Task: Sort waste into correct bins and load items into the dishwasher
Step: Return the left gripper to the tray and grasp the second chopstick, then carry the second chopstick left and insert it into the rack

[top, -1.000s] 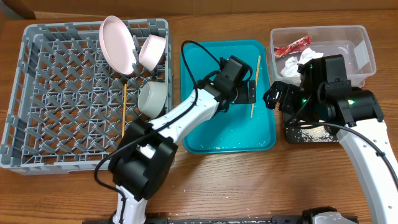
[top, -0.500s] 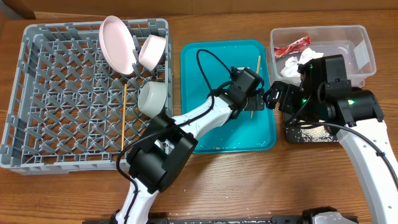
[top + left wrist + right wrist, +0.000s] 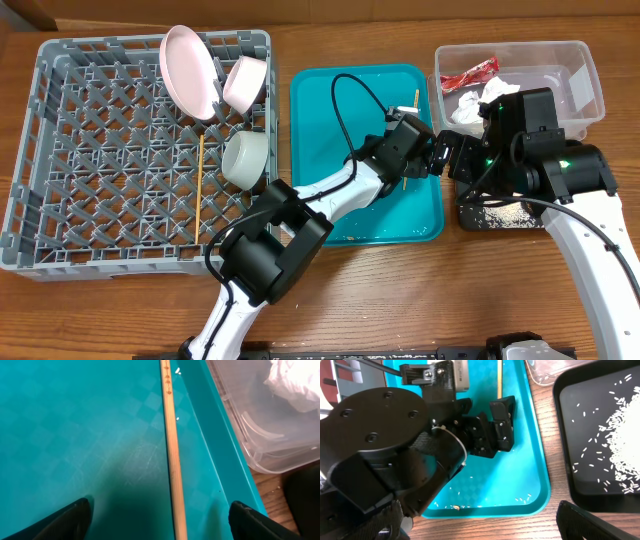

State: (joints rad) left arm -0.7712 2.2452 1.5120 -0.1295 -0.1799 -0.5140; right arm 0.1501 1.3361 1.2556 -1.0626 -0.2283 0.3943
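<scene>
A thin wooden chopstick (image 3: 171, 450) lies along the right side of the teal tray (image 3: 340, 200). My left gripper (image 3: 160, 522) is low over it, open, with one finger on each side and neither touching the stick. From overhead the left gripper (image 3: 412, 142) hides the chopstick's (image 3: 416, 98) middle. My right gripper (image 3: 485, 525) hangs open and holds nothing, over the middle of the tray's right edge, close beside the left wrist. The grey dish rack (image 3: 60, 150) holds a pink plate (image 3: 188, 70), a pink bowl (image 3: 245, 80), a pale bowl (image 3: 245, 158) and a second chopstick (image 3: 200, 180).
The clear tub (image 3: 575, 60) at the back right holds a red wrapper (image 3: 470, 73) and a white tissue (image 3: 480, 100). The black tray (image 3: 560, 435) in front of it carries white rice (image 3: 620, 435). A few rice grains (image 3: 520, 500) lie on the teal tray's front.
My left gripper has come down and shifted slightly right over the teal tray and now straddles the chopstick. The right arm has not moved.
</scene>
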